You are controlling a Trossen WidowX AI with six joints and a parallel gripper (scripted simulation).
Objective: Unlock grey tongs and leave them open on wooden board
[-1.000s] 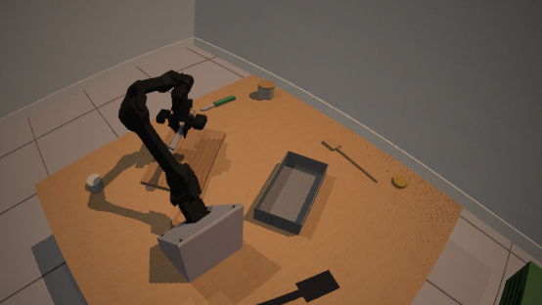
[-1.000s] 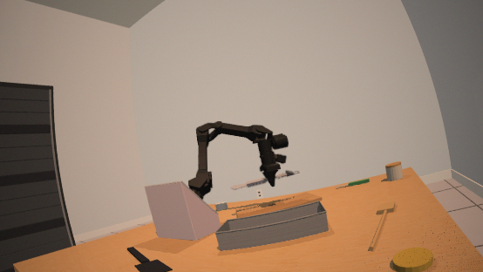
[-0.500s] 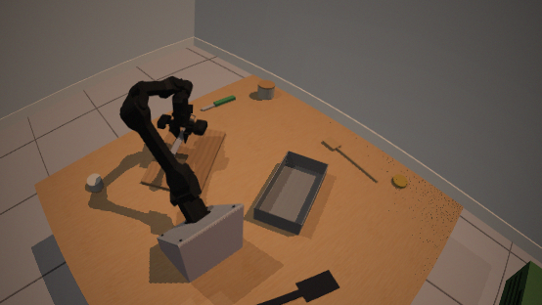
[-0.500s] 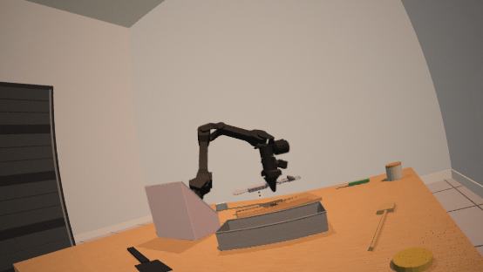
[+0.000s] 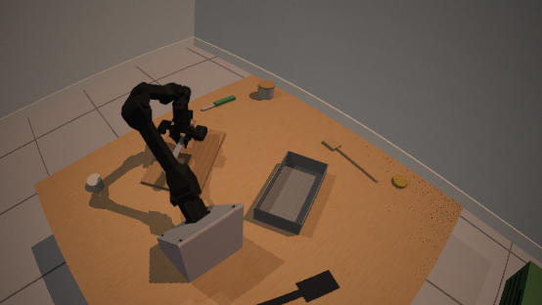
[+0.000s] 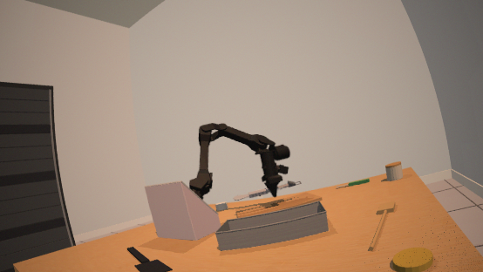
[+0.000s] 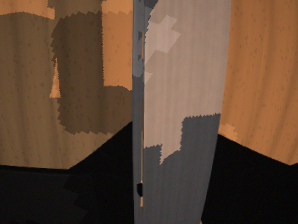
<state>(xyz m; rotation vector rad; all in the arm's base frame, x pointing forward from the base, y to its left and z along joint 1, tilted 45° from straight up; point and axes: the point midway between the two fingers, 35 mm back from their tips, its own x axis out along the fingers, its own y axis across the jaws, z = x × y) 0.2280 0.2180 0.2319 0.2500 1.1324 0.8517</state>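
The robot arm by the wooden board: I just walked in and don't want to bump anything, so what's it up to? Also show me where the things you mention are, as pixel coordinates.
The arm's tool [image 5: 183, 142] [image 6: 274, 194] is shut on the grey tongs [image 5: 178, 148] [image 6: 255, 193] [image 7: 187, 65], holding them just above the wooden board [image 5: 209, 155] [image 6: 305, 200]. They are not laid down yet. The roasting tin [image 5: 277, 218] [image 6: 275, 235] stands apart from the board.
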